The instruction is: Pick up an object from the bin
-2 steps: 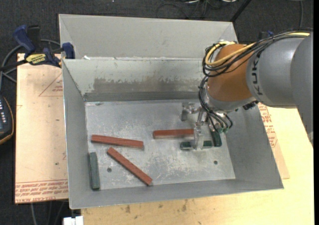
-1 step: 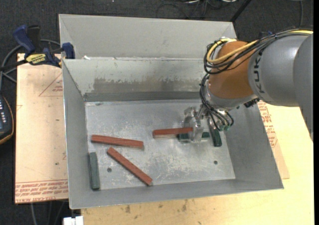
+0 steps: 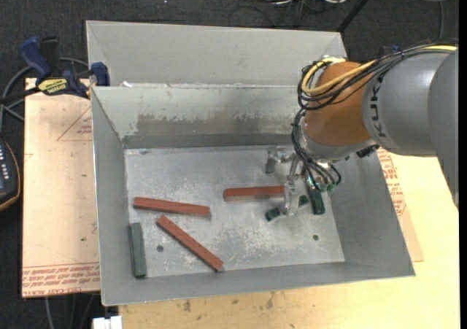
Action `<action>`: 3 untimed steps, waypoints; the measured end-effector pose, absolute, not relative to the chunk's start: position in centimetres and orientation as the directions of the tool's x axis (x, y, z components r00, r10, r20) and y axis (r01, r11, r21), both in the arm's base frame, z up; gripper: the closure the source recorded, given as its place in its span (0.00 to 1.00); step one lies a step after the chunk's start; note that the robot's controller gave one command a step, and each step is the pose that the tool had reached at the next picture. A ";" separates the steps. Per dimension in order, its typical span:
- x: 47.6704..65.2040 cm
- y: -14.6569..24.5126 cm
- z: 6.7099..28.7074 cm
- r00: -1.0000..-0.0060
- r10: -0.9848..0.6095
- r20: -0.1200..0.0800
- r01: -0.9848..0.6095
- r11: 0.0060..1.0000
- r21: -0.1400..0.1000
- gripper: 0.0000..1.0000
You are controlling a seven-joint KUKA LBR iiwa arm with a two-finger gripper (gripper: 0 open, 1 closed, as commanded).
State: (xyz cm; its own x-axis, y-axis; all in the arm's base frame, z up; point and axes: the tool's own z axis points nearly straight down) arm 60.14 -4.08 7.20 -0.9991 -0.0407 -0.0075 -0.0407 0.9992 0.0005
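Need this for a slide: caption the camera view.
KUKA arm over the right end of a reddish-brown bar in a grey bin; two similar bars and a dark bar lie left.

Gripper (image 3: 292, 202) low over floor of grey metal bin (image 3: 109, 174), nr its right wall, just by right end of short red-brown flat bar (image 3: 252, 193). Long red-brown bar (image 3: 171, 207) lies twd left wall. Diagonal red-brown slat (image 3: 188, 243) nr front edge. Dark grey-green block (image 3: 137, 250) by front-left corner.
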 end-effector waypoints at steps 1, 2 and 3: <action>62.6 -0.2 7.2 -0.976 -0.219 -0.008 -0.219 0.976 0.000 0.00; 62.5 -0.2 7.1 -0.976 -0.218 -0.006 -0.218 0.976 0.000 1.00; 63.9 1.1 20.9 -0.970 -0.241 -0.013 -0.241 0.970 -0.002 1.00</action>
